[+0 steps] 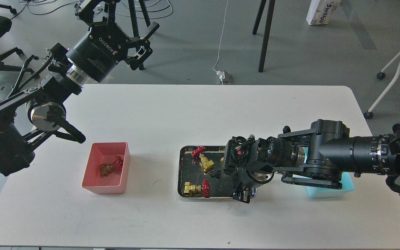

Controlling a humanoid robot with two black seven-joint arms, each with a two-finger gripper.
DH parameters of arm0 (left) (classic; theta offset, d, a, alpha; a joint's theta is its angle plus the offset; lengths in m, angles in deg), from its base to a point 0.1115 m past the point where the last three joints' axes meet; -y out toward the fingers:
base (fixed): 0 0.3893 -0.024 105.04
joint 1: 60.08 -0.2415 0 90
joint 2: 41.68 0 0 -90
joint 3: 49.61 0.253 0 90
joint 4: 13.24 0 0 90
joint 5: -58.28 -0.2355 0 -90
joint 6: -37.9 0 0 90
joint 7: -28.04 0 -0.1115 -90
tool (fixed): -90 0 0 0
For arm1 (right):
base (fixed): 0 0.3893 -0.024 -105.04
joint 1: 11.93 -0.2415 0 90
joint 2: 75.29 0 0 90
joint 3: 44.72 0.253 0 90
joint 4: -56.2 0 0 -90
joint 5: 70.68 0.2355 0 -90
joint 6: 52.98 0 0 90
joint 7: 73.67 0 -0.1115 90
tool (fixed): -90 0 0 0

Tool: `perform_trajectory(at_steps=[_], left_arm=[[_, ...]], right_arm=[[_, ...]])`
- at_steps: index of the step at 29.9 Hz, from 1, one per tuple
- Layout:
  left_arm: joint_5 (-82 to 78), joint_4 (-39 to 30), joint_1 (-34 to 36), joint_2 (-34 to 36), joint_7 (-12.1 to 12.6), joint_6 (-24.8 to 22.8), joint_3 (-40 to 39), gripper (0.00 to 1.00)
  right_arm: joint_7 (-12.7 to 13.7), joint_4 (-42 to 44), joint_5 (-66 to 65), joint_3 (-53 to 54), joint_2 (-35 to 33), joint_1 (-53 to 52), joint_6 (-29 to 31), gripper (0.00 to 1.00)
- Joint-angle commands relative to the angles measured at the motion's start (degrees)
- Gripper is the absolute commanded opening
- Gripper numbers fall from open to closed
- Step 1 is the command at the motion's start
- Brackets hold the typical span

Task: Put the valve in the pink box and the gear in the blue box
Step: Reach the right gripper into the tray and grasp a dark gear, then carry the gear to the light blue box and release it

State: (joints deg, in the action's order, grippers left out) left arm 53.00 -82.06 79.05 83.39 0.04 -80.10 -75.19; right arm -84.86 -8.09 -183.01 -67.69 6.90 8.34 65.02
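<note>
Gear (215, 173): tray (182, 194) centre, between two valves, at nine o'clock of right gripper (242, 194).
Right gripper: over tray; opening, contents untellable.
Left gripper (143, 43): spread, empty.
Advice: pinch gear alone, avoid handwheels.

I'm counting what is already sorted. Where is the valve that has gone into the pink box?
In the head view, that valve lies inside the pink box on the table's left side, left of the steel tray.
</note>
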Motion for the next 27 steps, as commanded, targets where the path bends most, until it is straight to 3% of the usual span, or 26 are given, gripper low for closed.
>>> perform_trajectory(at_steps=[1, 14, 19, 23, 27], left_arm=[[0.00, 0.00, 0.00, 0.00, 0.00, 0.00, 0.00, 0.89], [0.00, 0.08, -0.88, 0.00, 0.00, 0.00, 0.00, 0.90], [0.00, 0.09, -0.88, -0.09, 0.00, 0.00, 0.00, 0.90], [0.00, 0.17, -0.88, -0.09, 0.00, 0.00, 0.00, 0.91], [0.00, 0.17, -0.88, -0.09, 0.00, 0.00, 0.00, 0.91]], right_arm=[[0.29, 1.44, 0.00, 0.02, 0.00, 0.82, 0.00, 0.57], [0.20, 1.62, 0.00, 0.11, 0.08, 0.82, 0.00, 0.53], [0.20, 1.53, 0.00, 0.02, 0.08, 0.91, 0.00, 0.45], [0.20, 1.53, 0.00, 0.02, 0.17, 0.91, 0.00, 0.30], [0.20, 1.53, 0.00, 0.02, 0.09, 0.91, 0.00, 0.27]])
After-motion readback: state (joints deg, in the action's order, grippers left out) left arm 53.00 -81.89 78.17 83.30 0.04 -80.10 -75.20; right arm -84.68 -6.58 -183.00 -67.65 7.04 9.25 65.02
